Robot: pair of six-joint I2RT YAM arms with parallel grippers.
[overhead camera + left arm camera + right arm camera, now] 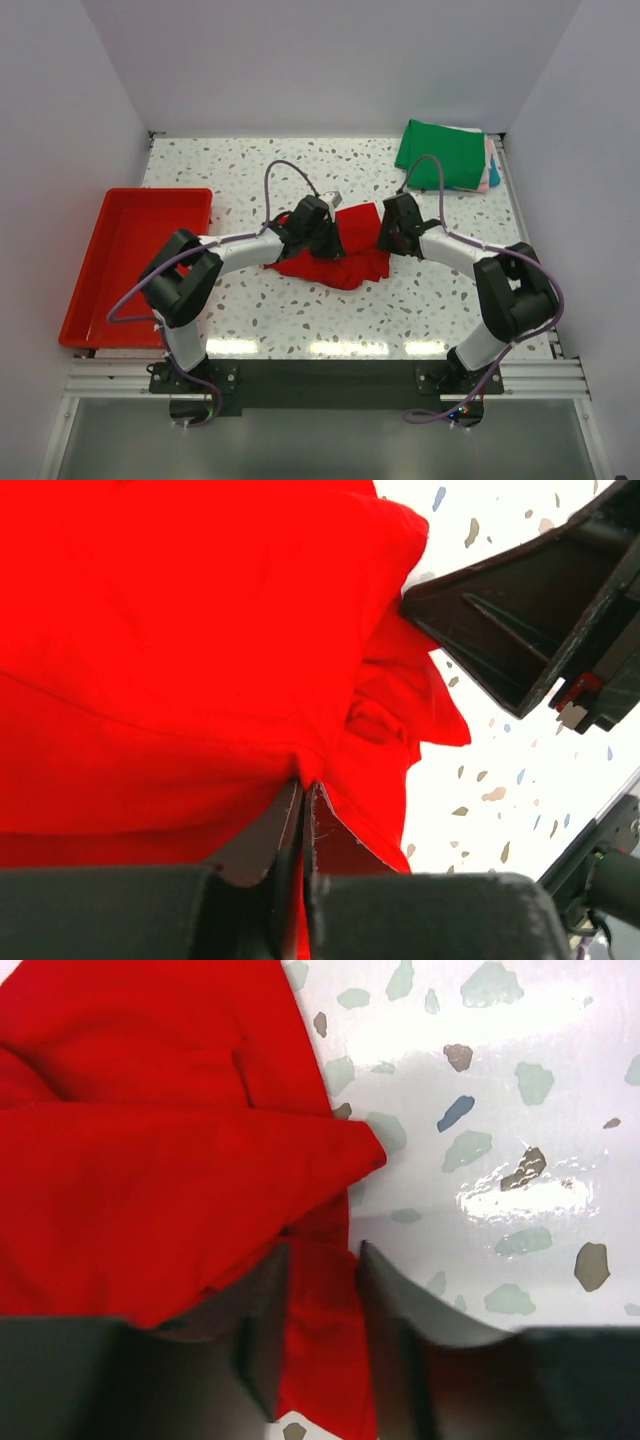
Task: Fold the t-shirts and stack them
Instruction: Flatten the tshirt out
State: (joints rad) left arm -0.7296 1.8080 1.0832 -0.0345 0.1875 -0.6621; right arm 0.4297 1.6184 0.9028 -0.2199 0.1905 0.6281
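A bright red t-shirt (345,262) lies crumpled at the table's middle between both arms. My left gripper (322,236) sits on its left part, and in the left wrist view its jaws (303,783) are pressed together, pinching a fold of the red cloth (180,630). My right gripper (386,236) is at the shirt's right edge. In the right wrist view its fingers (322,1250) stand a little apart, with a bunched strip of red cloth (150,1160) filling the gap. A folded green t-shirt (443,152) tops a stack at the back right, with pink, white and teal edges showing.
A rigid red plastic tray (135,262) sits at the left edge of the speckled table (250,170). White walls close in the back and sides. The right gripper's black body (520,610) shows in the left wrist view, close to the shirt.
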